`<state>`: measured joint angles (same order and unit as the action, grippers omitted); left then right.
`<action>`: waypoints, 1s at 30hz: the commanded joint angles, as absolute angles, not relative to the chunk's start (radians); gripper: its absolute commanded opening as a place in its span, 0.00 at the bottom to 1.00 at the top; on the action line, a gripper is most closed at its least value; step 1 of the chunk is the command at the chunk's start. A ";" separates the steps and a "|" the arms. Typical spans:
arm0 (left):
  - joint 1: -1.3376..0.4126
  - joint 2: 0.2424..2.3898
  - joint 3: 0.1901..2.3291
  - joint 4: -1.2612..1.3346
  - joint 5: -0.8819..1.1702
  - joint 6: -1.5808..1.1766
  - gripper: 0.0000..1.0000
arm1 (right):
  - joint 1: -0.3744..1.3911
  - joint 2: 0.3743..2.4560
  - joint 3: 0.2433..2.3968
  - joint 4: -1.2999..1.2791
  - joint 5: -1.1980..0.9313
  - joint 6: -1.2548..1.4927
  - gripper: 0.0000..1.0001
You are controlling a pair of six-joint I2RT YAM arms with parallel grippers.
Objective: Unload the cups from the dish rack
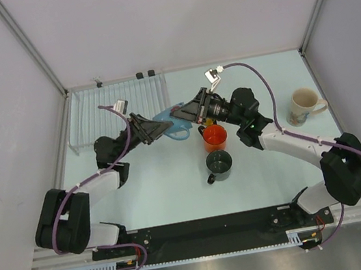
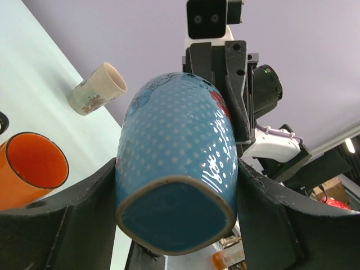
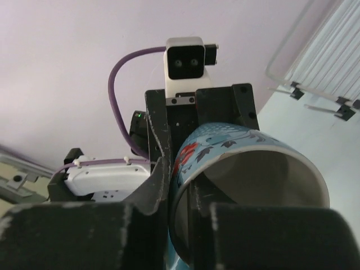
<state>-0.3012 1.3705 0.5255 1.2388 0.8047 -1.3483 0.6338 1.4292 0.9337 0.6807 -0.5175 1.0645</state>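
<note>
While the dish rack [image 1: 88, 119] is sitting at the upper left of the top view, the left gripper [image 1: 163, 129] is clamping the light blue mug [image 1: 170, 120] by its body just right of the rack, fingers [image 2: 73, 225] pressing both sides. The mug is lying sideways off the table [image 1: 148, 189]. The right gripper [image 1: 179, 113] is pinching its rim, wall caught between the fingers [image 3: 160, 185]. Lower in the frame the orange mug [image 1: 214, 136] and dark grey mug [image 1: 219, 163] are standing upright, near each other. The cream mug [image 1: 304, 106] is standing well apart at far right.
</note>
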 commanded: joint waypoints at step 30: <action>-0.215 1.328 0.743 0.526 0.552 -0.988 0.84 | 0.561 0.976 1.032 -0.317 0.032 0.585 0.00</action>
<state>-0.2157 1.3659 0.7200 0.6922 0.6628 -1.0775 0.5365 0.9867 0.9508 -0.1089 -0.2173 0.7013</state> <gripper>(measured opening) 0.846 0.164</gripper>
